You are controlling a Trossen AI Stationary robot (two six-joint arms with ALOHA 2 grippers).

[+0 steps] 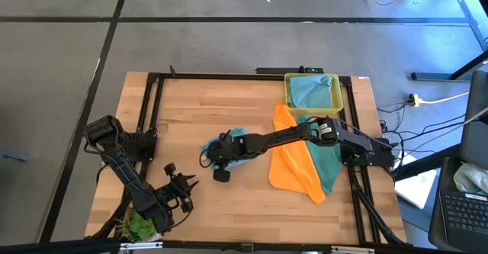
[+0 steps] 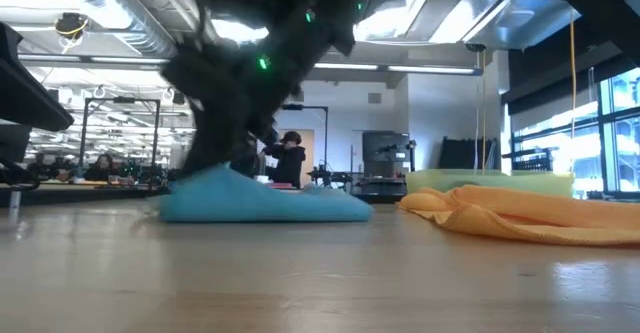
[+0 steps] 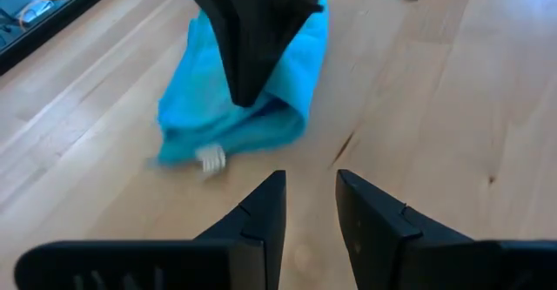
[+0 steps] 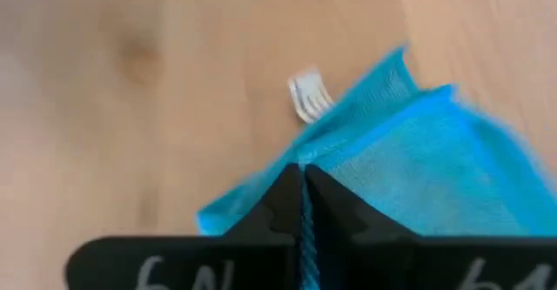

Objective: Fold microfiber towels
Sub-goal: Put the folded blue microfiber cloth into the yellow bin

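Right end effector [image 4: 303,205]: pinched shut on edge of light blue towel [image 1: 242,149] at bench [image 1: 191,117] centre, white tag [image 4: 306,96] just beyond fingertips. Left end effector [image 3: 309,205]: partly open, empty, near front-left of bench, aimed at same towel, not touching.

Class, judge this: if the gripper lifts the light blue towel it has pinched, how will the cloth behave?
The light blue towel lies bunched and creased, so it will probably droop from the right gripper, whose jaws are shut on its edge. It looks thin, likely light. Pushed, it would likely crumple rather than slide whole.
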